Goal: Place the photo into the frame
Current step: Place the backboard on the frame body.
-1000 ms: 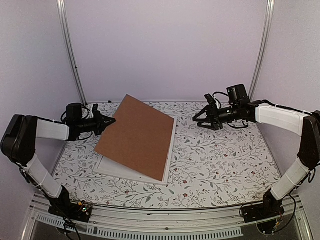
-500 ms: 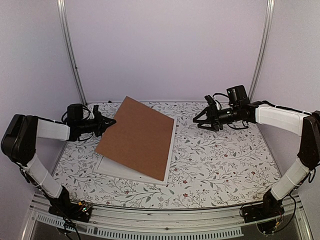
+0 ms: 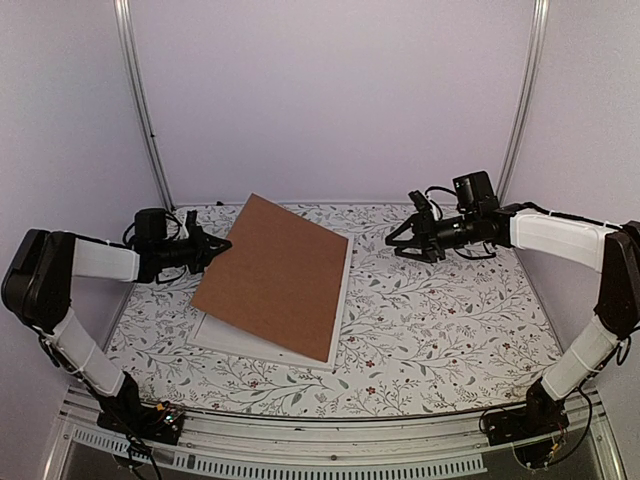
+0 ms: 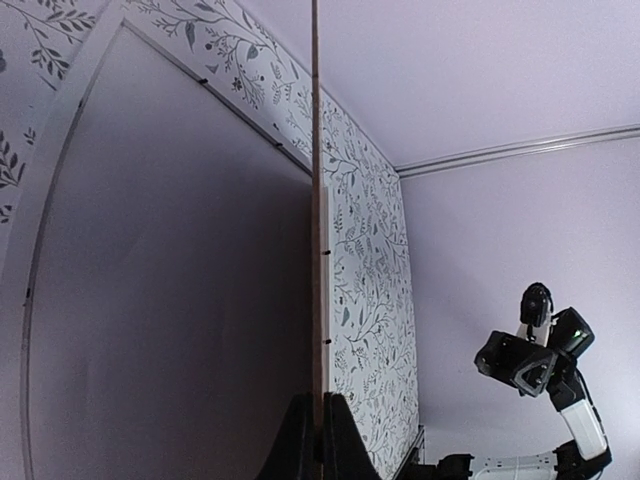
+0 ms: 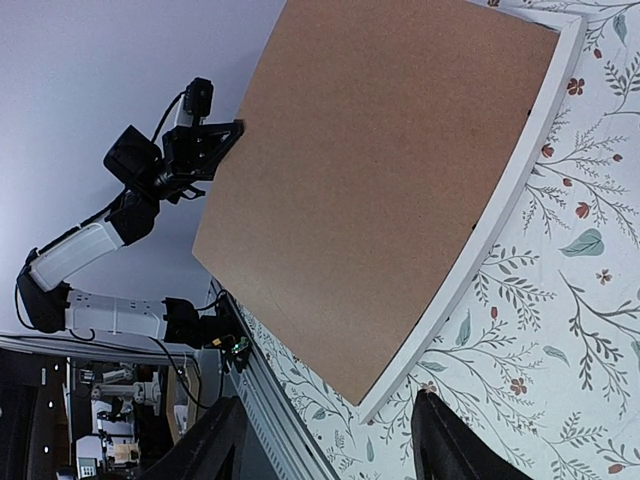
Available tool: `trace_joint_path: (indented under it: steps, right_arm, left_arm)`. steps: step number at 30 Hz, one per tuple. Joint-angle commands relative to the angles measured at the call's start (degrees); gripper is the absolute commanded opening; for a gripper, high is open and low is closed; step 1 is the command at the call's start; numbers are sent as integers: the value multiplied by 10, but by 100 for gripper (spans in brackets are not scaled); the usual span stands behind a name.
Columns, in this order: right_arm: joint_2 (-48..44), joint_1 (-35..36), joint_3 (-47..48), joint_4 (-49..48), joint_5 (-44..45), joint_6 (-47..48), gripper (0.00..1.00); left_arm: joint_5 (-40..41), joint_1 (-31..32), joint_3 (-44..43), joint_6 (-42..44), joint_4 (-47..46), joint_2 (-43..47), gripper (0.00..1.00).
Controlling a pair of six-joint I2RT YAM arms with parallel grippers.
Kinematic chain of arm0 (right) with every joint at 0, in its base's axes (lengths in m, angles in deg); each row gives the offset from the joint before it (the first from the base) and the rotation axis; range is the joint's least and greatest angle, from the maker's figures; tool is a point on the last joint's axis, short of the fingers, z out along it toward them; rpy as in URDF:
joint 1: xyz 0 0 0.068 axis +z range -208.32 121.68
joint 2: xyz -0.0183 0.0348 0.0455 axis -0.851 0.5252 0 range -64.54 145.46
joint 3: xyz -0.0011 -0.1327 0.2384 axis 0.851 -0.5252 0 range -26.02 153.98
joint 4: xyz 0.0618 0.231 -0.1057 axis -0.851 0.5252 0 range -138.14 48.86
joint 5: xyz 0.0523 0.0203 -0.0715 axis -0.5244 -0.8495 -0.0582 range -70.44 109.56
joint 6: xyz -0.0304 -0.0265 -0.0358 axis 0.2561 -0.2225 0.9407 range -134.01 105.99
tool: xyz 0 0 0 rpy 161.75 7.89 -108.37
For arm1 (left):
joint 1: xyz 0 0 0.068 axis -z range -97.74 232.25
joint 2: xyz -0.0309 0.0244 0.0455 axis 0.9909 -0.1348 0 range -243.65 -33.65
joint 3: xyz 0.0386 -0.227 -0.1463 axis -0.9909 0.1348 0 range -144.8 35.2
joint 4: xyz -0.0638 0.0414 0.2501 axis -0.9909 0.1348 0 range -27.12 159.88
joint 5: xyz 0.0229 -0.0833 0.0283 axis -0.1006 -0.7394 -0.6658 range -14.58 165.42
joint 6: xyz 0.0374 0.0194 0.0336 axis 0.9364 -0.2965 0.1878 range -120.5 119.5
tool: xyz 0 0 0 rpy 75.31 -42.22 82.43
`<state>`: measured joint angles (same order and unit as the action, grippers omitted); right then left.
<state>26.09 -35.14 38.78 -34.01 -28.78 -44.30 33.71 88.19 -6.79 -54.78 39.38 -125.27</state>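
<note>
Left fingers (image 4: 296, 447) pinch the tilted brown panel (image 3: 275, 275) above the white frame (image 3: 225, 336).

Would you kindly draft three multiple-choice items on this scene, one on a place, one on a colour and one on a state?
1. What lies beneath the tilted brown panel?
A. a blue cloth
B. the frame
C. a black tray

2. What colour is the frame's border?
A. white
B. red
C. black

3. How is the left hand?
A. open and empty
B. out of view
C. shut on the panel's edge

Answers:
1 B, the frame's border shows beyond the panel's lower edges.
2 A, it reads white against the patterned table.
3 C, its fingers pinch the thin board edge in the left wrist view.
</note>
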Motion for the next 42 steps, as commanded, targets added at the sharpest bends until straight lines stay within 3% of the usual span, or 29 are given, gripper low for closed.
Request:
trace_joint_path:
  steps: [1, 7, 32, 42]
  right_arm:
    - [14, -3, -6, -16, -4, 6, 59]
    - [17, -3, -7, -20, -6, 2, 59]
    - [35, -3, -18, -28, -11, 8, 59]
    - [39, -3, -22, -31, -11, 8, 59]
  left_arm:
    - [19, 7, 12, 36, 8, 23, 6]
    - [30, 7, 12, 53, 16, 17, 0]
    - [0, 6, 14, -17, -101, -6, 0]
    - [8, 7, 18, -2, -82, -10, 0]
